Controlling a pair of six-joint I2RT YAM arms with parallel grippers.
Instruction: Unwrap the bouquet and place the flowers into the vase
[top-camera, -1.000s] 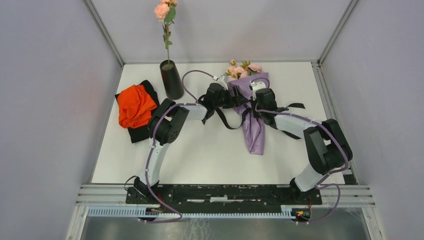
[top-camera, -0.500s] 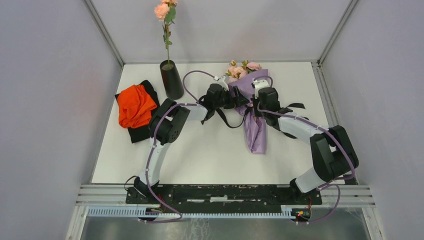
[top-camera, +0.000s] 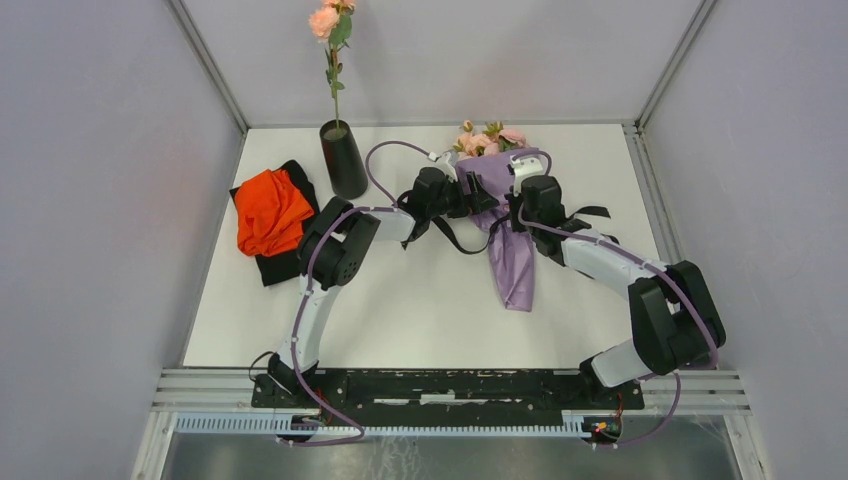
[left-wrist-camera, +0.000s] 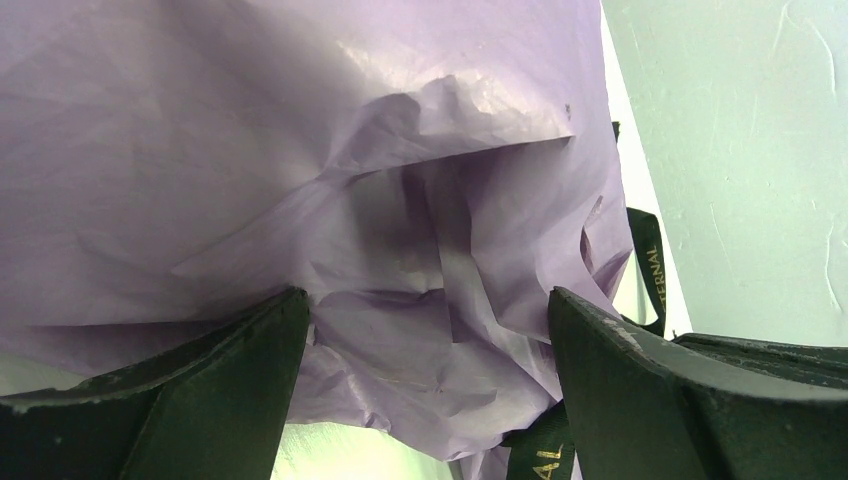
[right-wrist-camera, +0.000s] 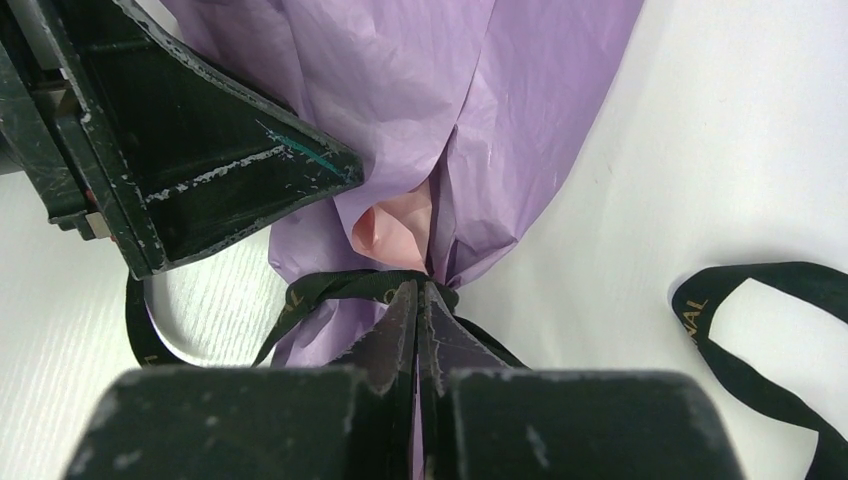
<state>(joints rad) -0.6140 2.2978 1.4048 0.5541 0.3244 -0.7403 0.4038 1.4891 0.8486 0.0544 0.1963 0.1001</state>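
The bouquet (top-camera: 512, 250) lies on the white table in lilac wrapping (left-wrist-camera: 300, 150), its pink roses (top-camera: 490, 138) pointing to the back. A black ribbon (right-wrist-camera: 330, 285) circles its neck, with loose ends (top-camera: 455, 240) trailing on the table. My right gripper (right-wrist-camera: 417, 287) is shut, its tips pinching the ribbon at the neck, just below a pink fold (right-wrist-camera: 395, 230). My left gripper (left-wrist-camera: 428, 300) stands open, one finger on each side of the wrapping's upper part. The black vase (top-camera: 343, 160) stands upright at the back left, holding one pink rose (top-camera: 325, 20) on a long stem.
An orange-red cloth (top-camera: 270, 210) lies on a flat black cloth (top-camera: 285, 265) at the left, beside the vase. A loop of ribbon (right-wrist-camera: 760, 300) lies on the table to the right of the bouquet. Grey walls close in the table on three sides.
The right arm's elbow has swung out to the right while its gripper stayed at the bouquet's neck. The bouquet has hardly moved. The left arm has not moved.
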